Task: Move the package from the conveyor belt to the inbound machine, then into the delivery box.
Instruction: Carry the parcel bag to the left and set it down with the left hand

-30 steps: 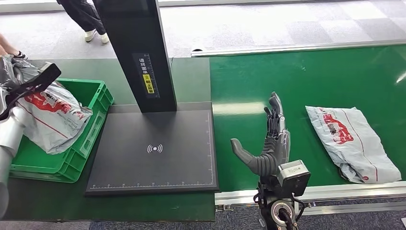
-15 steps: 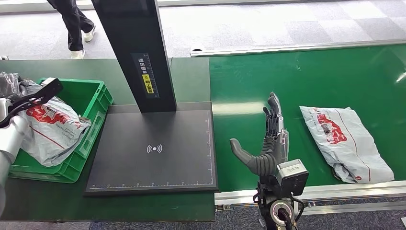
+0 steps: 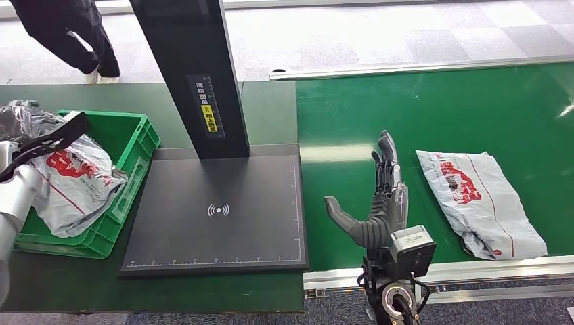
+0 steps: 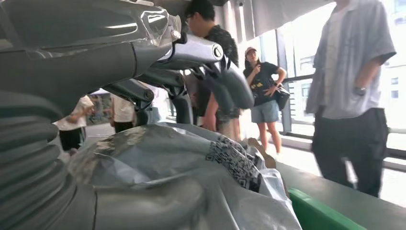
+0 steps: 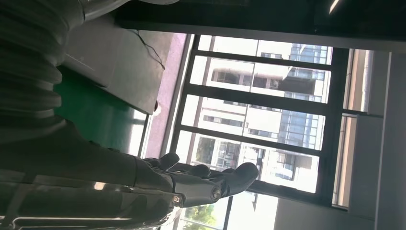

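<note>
The grey package (image 3: 478, 202) on the green conveyor belt (image 3: 433, 115) has drifted leftward. From the left: the left hand (image 3: 40, 143) releases a package (image 3: 71, 183) into the green delivery box (image 3: 128, 172); the right hand (image 3: 379, 203) hovers, fingers (image 3: 387, 159) spread, just beside the belt package.

Left hand (image 4: 143, 72) fingers (image 4: 230, 86) over grey package (image 4: 191, 177); people (image 4: 354, 86) behind.
</note>
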{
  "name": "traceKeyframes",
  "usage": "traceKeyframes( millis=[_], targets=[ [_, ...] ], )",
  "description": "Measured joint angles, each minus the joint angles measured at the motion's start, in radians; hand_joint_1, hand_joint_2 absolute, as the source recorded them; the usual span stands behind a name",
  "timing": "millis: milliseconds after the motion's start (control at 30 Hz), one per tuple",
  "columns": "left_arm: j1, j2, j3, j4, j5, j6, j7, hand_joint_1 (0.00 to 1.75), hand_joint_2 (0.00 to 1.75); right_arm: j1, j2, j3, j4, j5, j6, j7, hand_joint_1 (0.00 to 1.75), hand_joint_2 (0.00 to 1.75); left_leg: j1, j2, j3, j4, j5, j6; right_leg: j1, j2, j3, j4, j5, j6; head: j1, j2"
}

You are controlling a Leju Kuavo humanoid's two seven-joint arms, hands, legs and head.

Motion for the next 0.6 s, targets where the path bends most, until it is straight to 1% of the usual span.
traceKeyframes(
  millis=[133, 233, 333, 500, 600],
  targets=[
    [0.009, -0.013, 0.024, -0.02, 0.049, 0.039, -0.082, 0.0, 1.75, 0.0, 0.0, 0.002, 0.004, 0.0, -0.003, 0.0, 0.0, 1.75, 0.0, 0.0, 0.0, 0.0, 0.0, 0.0, 0.0, 0.0, 0.0, 0.0, 0.0, 0.0, 0.0, 0.0],
    [0.018, -0.023, 0.035, -0.042, 0.076, 0.071, -0.122, 0.0, 1.75, 0.0, 0.0, 0.004, 0.007, 0.0, -0.008, 0.0, 0.0, 1.75, 0.0, 0.0, 0.0, 0.0, 0.0, 0.0, 0.0, 0.0, 0.0, 0.0, 0.0, 0.0, 0.0, 0.0],
    [0.023, -0.032, 0.039, -0.065, 0.084, 0.091, -0.136, 0.0, 1.75, 0.0, 0.0, 0.004, 0.011, 0.0, -0.012, 0.0, 0.0, 1.75, 0.0, 0.0, 0.0, 0.0, 0.0, 0.0, 0.0, 0.0, 0.0, 0.0, 0.0, 0.0, 0.0, 0.0],
    [0.023, -0.041, 0.04, -0.088, 0.089, 0.095, -0.139, 0.0, 1.75, 0.0, 0.0, 0.004, 0.015, 0.003, -0.014, 0.0, 0.0, 1.75, 0.0, 0.0, 0.0, 0.0, 0.0, 0.0, 0.0, 0.0, 0.0, 0.0, 0.0, 0.0, 0.0, 0.0],
    [0.024, -0.046, 0.041, -0.099, 0.123, 0.109, -0.164, 0.0, 1.75, 0.0, 0.0, 0.004, 0.016, 0.009, -0.012, 0.0, 0.0, 1.75, 0.0, 0.0, 0.0, 0.0, 0.0, 0.0, 0.0, 0.0, 0.0, 0.0, 0.0, 0.0, 0.0, 0.0]
  ],
)
